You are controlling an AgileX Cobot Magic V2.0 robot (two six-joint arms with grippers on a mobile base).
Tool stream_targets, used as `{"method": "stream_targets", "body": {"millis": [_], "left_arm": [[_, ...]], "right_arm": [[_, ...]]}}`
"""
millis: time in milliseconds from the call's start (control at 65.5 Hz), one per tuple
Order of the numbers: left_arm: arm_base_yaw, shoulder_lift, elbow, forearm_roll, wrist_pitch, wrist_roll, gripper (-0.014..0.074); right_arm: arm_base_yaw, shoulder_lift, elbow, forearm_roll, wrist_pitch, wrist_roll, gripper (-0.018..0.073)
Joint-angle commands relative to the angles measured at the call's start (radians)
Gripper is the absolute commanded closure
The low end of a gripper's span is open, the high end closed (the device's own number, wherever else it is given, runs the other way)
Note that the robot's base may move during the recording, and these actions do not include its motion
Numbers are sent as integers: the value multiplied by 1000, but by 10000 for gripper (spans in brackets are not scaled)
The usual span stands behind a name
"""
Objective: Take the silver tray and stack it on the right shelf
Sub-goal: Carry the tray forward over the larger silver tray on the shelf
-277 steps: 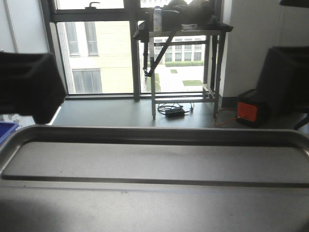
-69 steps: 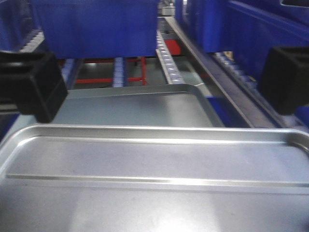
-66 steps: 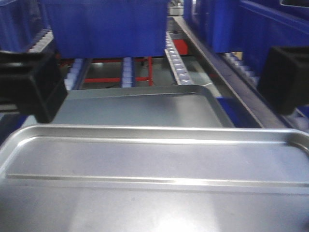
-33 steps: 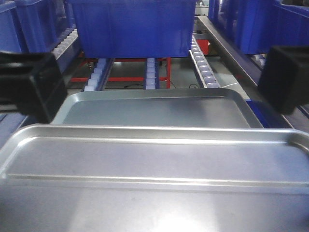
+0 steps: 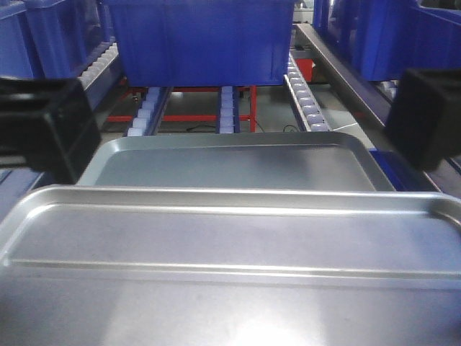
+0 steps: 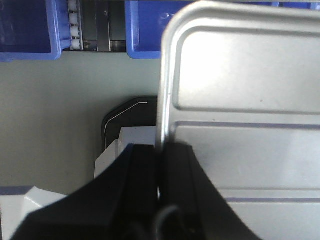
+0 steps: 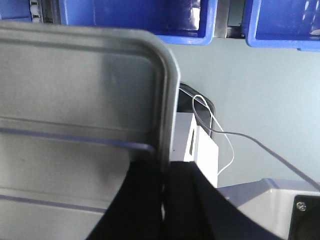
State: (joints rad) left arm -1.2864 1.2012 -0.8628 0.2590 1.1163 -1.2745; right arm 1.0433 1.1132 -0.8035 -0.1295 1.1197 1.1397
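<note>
The left end effector (image 6: 161, 150) is clenched on the left rim of the silver tray (image 5: 230, 245). The right end effector (image 7: 165, 167) is clenched on the right rim. The tray is held level between both arms, clear of any support, with its two ridges running across the front view.

Status:
- Grasp and lift: complete.
- Approach: judged nearly complete. The right shelf (image 5: 301, 101) lies directly ahead. A grey tray (image 5: 230, 162) rests on its lanes, in front of a blue bin (image 5: 202, 43).
- Remaining: advance, lower the silver tray onto the grey tray, release both rims. Both wrist views show floor beside the held rims, so the tray is probably not yet over the shelf.

Changes:
- 4.2 s ago the front view faced a window and a steel stand; it now faces the shelf.
- 1.1 s ago the grey tray sat left of centre; it is now centred.
- Since 0.5 s ago, almost no shift.
</note>
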Motion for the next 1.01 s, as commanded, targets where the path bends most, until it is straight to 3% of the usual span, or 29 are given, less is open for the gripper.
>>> {"method": "stream_targets", "body": {"millis": [0, 672, 839, 992], "left_arm": [[0, -23, -20, 56, 221, -1, 687], [0, -23, -20, 62, 217, -1, 687], [4, -23, -27, 122, 125, 72, 687], [76, -23, -41, 102, 3, 145, 687]], "right_arm": [[-2, -18, -22, -52, 171, -10, 502], [-2, -18, -22, -52, 156, -10, 502], [-4, -18, -27, -74, 105, -11, 502], [-59, -17, -27, -99, -2, -32, 502]]}}
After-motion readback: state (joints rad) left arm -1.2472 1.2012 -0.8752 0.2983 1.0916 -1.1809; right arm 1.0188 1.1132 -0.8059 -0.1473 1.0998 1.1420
